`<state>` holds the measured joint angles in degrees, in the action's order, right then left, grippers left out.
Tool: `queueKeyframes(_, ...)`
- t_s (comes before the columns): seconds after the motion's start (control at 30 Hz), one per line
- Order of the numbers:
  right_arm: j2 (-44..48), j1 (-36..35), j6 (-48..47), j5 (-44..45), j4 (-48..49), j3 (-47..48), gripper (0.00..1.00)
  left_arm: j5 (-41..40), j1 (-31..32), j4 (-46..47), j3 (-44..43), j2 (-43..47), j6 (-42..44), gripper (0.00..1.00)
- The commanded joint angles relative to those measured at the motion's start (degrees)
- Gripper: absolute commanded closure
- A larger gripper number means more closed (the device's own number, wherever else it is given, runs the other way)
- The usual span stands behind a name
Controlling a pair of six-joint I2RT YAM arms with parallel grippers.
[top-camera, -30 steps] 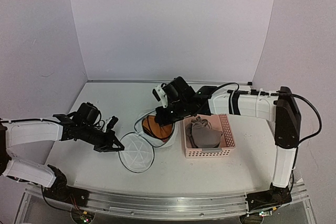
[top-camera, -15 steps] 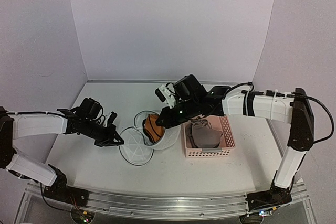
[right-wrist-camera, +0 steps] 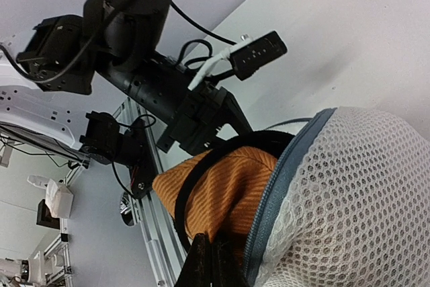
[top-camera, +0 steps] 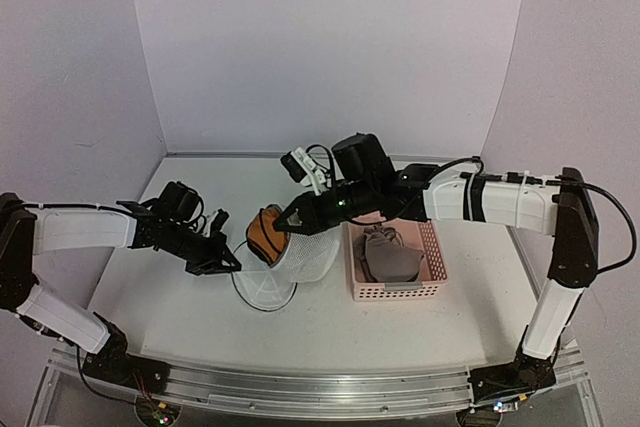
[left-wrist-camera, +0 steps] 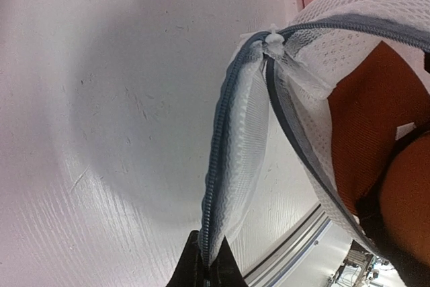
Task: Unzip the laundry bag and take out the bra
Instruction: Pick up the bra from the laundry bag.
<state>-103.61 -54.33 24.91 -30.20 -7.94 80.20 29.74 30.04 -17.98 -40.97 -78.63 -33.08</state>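
Right gripper point(top-camera: 284, 221): jaws pinched fully together on the near edge of the bra point(top-camera: 264, 231). Its orange cup and black strap stand partly out of the mouth of the laundry bag point(top-camera: 305, 253), which lies tipped on its side just behind the fingertips. Left gripper point(top-camera: 224, 263): likewise clamped tight, on the zipper rim of the opened mesh lid point(top-camera: 262, 293), below the bra and opposite the right gripper. A pink basket point(top-camera: 400, 293) sits just beyond the bag. Judgement: the bag is unzipped and extraction is in hand. Recommend a steady pull straight away from the mouth, with the left grip anchoring the bag. The straps could snag on the zipper.
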Motion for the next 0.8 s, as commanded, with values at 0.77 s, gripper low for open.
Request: queueKeyframes(0.77,11.3,-0.1,-1.8,2.3,10.8,1.4,1.00,-1.1,1.0,1.1,-0.9,6.5,0.2,0.92)
